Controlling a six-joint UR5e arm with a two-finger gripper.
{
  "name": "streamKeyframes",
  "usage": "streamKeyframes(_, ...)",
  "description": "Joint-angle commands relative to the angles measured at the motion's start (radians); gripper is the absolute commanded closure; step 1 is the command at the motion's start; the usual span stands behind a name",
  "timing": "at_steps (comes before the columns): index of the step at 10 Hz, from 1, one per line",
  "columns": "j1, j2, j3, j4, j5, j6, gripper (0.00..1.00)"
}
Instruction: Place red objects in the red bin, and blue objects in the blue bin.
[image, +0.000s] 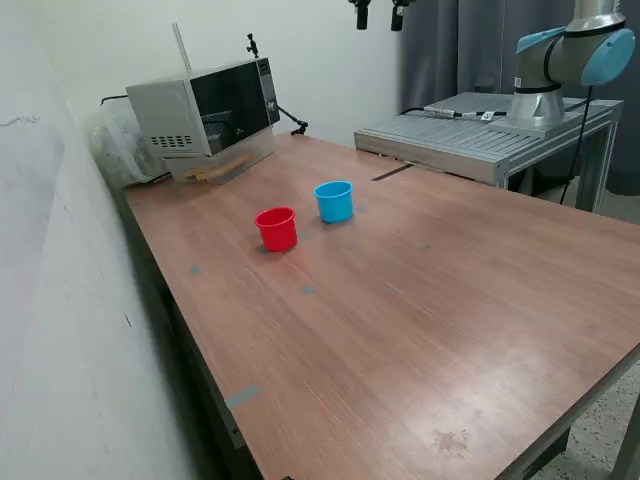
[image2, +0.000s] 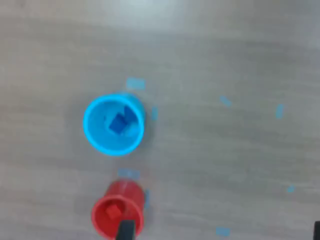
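On the table (image: 420, 290), the red cup (image: 277, 228) holds a red cube (image2: 114, 212) and the blue cup (image: 334, 201) dark-blue cubes (image2: 119, 122); the fingers' (image2: 126, 231) opening cannot be told.

Obstacles we log on tabletop (image: 420, 300): red cup (image: 277, 228) & blue cup (image: 334, 201), standing near each other w/ a gap between; microwave (image: 205, 108) at far corner. Rest of wood surface we see open.
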Motion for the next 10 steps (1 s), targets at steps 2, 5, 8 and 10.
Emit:
streamKeyframes(2,-0.004,-0.151,0.054,0.171,0.000,0.109,0.00)
streamKeyframes(5,-0.004,-0.223,0.138,0.177,-0.001,0.111,0.00)
streamKeyframes(8,-0.006,-0.221,0.135,0.177,-0.001,0.105,0.00)
streamKeyframes(10,-0.006,-0.221,0.137,0.177,-0.001,0.105,0.00)
